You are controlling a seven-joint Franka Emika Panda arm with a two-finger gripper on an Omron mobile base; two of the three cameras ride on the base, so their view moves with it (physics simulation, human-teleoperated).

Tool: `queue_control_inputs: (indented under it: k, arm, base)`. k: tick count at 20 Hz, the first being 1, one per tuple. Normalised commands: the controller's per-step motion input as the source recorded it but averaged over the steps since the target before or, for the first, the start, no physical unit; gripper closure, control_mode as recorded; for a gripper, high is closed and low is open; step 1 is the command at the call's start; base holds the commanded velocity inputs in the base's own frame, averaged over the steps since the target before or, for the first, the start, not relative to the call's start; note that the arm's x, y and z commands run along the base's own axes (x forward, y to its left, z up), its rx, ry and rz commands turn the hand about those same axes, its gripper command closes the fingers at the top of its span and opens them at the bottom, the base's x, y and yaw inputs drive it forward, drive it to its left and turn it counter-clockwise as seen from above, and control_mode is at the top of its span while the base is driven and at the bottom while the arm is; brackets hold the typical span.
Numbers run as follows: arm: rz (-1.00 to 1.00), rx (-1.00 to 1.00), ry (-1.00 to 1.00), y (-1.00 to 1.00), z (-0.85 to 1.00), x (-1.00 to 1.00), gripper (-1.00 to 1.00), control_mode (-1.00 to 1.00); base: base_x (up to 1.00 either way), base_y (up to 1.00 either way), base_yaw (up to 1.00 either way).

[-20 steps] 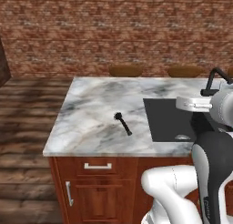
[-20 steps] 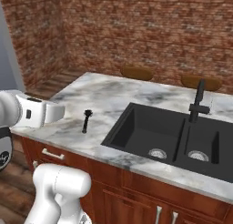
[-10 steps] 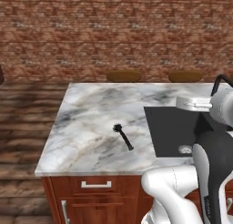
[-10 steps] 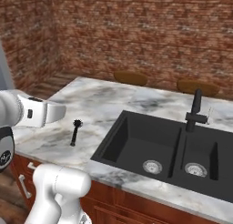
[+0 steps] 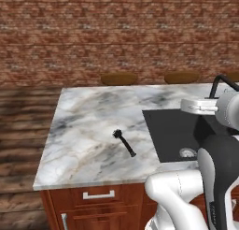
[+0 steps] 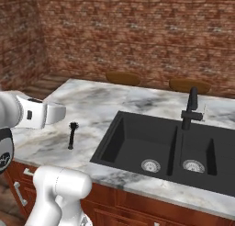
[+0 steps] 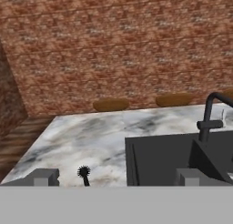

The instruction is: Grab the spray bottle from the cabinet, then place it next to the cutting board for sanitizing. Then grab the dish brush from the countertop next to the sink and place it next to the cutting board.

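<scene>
The black dish brush (image 5: pixel 124 142) lies flat on the marble countertop (image 5: pixel 84 131), left of the black sink (image 5: pixel 172 131), bristle head pointing to the far side. In the right base view the dish brush (image 6: pixel 71 134) lies just beyond my white forearm, next to the sink (image 6: pixel 160 142). In the hand view my gripper (image 7: pixel 116 180) is open, with its fingertips (image 7: pixel 43 176) spread wide and nothing between them. It hovers short of the dish brush (image 7: pixel 84 173), which shows low and left of centre. The spray bottle, cutting board and cabinet are out of view.
The black faucet (image 6: pixel 190 109) stands behind the sink. Two brown stool tops (image 5: pixel 119 78) (image 5: pixel 182 77) sit behind the counter before a brick wall. Reddish-brown drawers (image 5: pixel 98 196) are below the slab, with wooden floor to the left.
The whole picture has shifted, so the base has driven. The counter and sink now sit nearer and more centred. The dish brush lies where it was on the counter; my gripper stays open.
</scene>
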Motion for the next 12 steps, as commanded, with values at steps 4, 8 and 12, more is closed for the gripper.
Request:
queue_control_inputs:
  k: [4, 8, 12]
  arm:
    - [-0.05, 0.00, 0.00, 0.01, 0.00, 0.11, -1.00, -1.00]
    - [-0.08, 0.00, 0.00, 0.01, 0.00, 0.32, -1.00, -1.00]
    - [0.00, 0.00, 0.05, 0.00, 0.00, 0.09, -1.00, -1.00]
  base:
    - [0.36, 0.07, -0.18]
    - [0.00, 0.00, 0.00]
    - [0.00, 0.00, 0.00]
